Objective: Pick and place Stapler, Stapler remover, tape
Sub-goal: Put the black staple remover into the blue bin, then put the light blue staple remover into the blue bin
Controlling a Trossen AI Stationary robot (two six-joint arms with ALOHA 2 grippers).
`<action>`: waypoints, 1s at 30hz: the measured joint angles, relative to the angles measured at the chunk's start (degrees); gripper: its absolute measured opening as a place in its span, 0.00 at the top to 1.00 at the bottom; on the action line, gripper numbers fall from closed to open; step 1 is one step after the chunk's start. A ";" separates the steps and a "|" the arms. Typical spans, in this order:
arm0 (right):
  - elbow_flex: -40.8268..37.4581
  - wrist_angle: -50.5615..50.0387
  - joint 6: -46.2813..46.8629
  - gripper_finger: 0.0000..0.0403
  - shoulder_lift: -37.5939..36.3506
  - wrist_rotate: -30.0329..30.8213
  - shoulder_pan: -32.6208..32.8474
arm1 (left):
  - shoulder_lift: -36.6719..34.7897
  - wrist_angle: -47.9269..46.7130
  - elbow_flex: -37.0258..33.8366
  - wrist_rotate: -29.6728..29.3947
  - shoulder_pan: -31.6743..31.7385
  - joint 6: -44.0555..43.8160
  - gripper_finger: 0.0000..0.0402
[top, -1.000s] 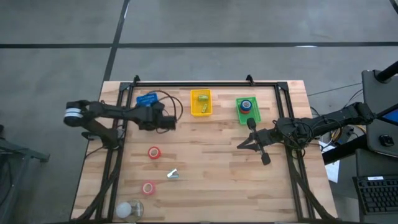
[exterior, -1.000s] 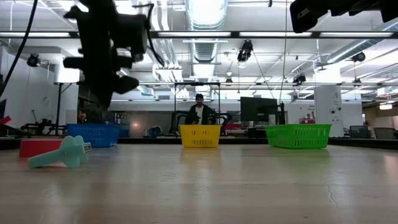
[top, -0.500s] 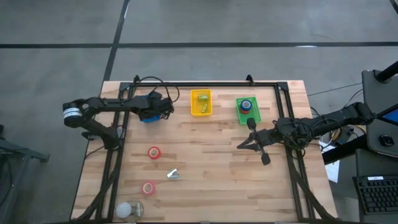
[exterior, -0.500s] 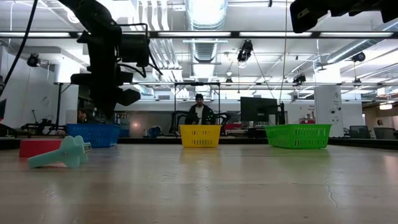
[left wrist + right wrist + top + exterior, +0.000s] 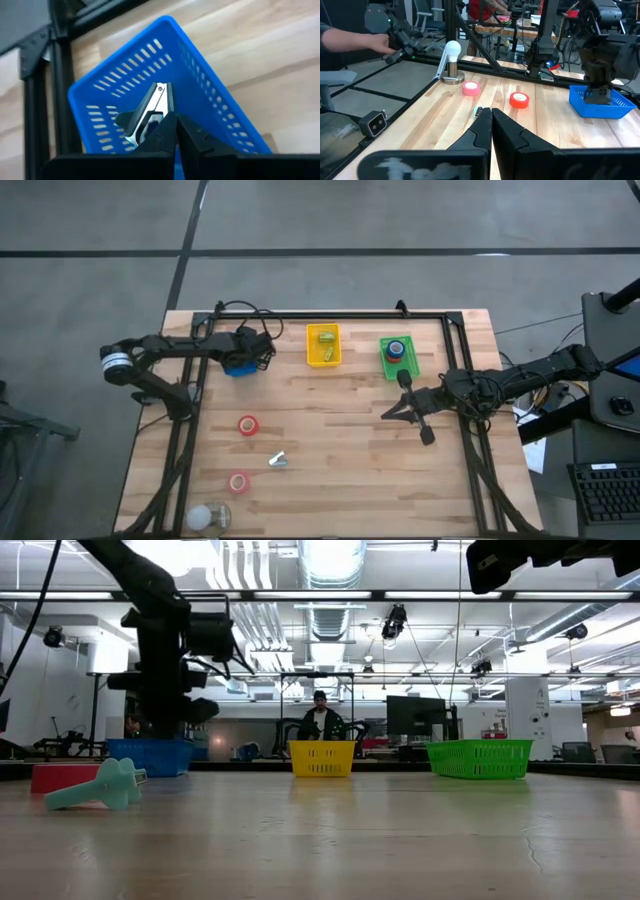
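Three baskets are lined up along the far edge of the table (image 5: 340,440). The blue basket (image 5: 210,100) lies directly beneath the left gripper (image 5: 175,131), while the yellow basket (image 5: 323,345) and the green basket (image 5: 399,358) are set further off toward the right arm. A stapler (image 5: 146,114) is pinched in the left gripper's closed fingers and is hung over the blue basket, evidently so that it can be dropped inside. The right gripper (image 5: 491,120) is parked above the table near the green basket, fingers pressed together on nothing. Two red tape rolls (image 5: 247,425) and a small staple remover (image 5: 278,461) are left on the bare wood, well in front of the left gripper, apparently waiting to be sorted.
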 joint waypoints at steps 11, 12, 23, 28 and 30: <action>0.00 0.04 0.02 0.98 0.00 1.54 -0.02 | 0.02 1.03 -0.39 -0.91 0.20 1.15 0.88; 0.00 0.04 0.04 0.98 0.00 1.53 -0.02 | 0.02 1.05 -0.39 -0.72 0.20 1.14 0.86; -0.15 0.00 -0.12 0.98 0.00 1.53 -0.02 | -4.41 1.01 4.82 4.80 -5.51 5.98 0.78; -0.20 -0.02 -0.31 0.98 0.00 1.53 -0.02 | -6.84 2.12 6.27 10.58 -12.37 -0.20 0.79; -0.20 0.00 -0.28 0.98 0.00 1.53 -0.02 | -7.26 3.66 6.22 14.51 -15.03 -0.20 0.79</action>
